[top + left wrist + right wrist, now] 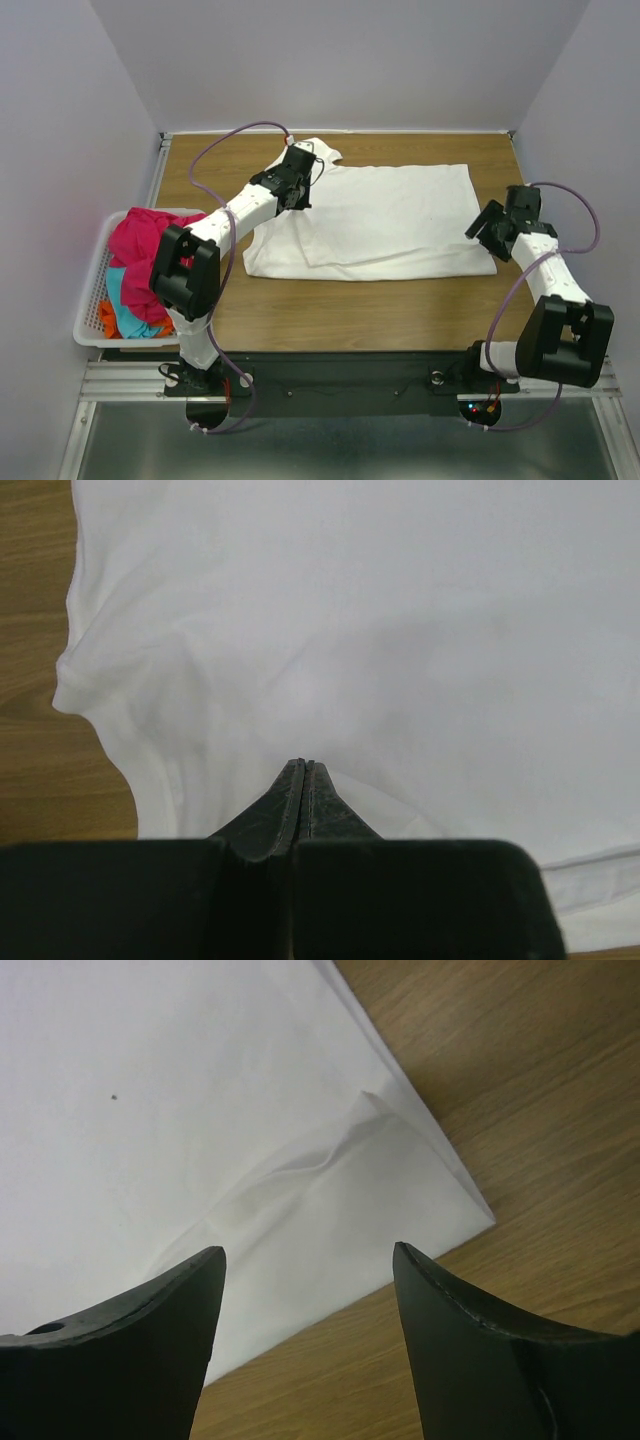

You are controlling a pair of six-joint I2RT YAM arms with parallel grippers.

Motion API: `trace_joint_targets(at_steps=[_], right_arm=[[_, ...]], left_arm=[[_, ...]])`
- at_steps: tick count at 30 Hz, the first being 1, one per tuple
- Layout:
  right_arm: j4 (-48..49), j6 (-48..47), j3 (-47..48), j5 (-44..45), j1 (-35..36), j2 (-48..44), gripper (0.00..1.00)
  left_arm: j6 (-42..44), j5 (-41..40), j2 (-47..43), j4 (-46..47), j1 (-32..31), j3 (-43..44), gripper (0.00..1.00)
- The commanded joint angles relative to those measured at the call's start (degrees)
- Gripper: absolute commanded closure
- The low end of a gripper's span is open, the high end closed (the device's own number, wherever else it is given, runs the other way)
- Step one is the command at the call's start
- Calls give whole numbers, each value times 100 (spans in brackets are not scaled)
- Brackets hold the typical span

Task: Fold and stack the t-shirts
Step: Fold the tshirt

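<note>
Because the white t-shirt (390,215) must be folded before it can be stacked, it lies spread flat in the middle of the tabletop (350,310). A second layer shows along its near edge, so I judge that one long side is already turned over the body. The left pincer (305,765) is pressed together with its tips raised over the middle of the shirt's left part; whether a thin layer is caught between them I cannot tell. The right pincer (307,1250) stands apart just over the near right corner of the hem, probably so that both ends can be taken for the next fold. The magenta-pink t-shirt (145,240), the cyan t-shirt (120,290) and the orange t-shirt (110,320) lie heaped in the basket (88,300) at the left edge, so no stack is begun yet.
</note>
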Motion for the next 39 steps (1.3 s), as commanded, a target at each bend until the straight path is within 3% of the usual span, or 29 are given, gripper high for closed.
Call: trace_joint_targets(at_steps=[1, 15, 22, 28, 32, 36, 39], right_arm=[[159, 271, 473, 701, -32, 436, 27], [150, 438, 1071, 1079, -32, 1861, 31], [159, 456, 1133, 1140, -32, 2169, 41], [159, 447, 1229, 1184, -32, 2248, 66], [159, 456, 1256, 1228, -32, 2213, 88], [159, 464, 1300, 1307, -32, 2160, 99], [159, 482, 1317, 1351, -32, 2125, 99]], left_arm=[[22, -146, -74, 47, -29, 181, 100], [-153, -243, -83, 91, 33, -56, 100], [-189, -252, 5, 109, 77, -65, 100], [-180, -252, 40, 100, 130, -83, 100], [-188, -261, 14, 65, 235, -100, 100], [-241, -287, -30, 47, 340, -100, 100], [-259, -270, -56, 39, 428, -118, 100]])
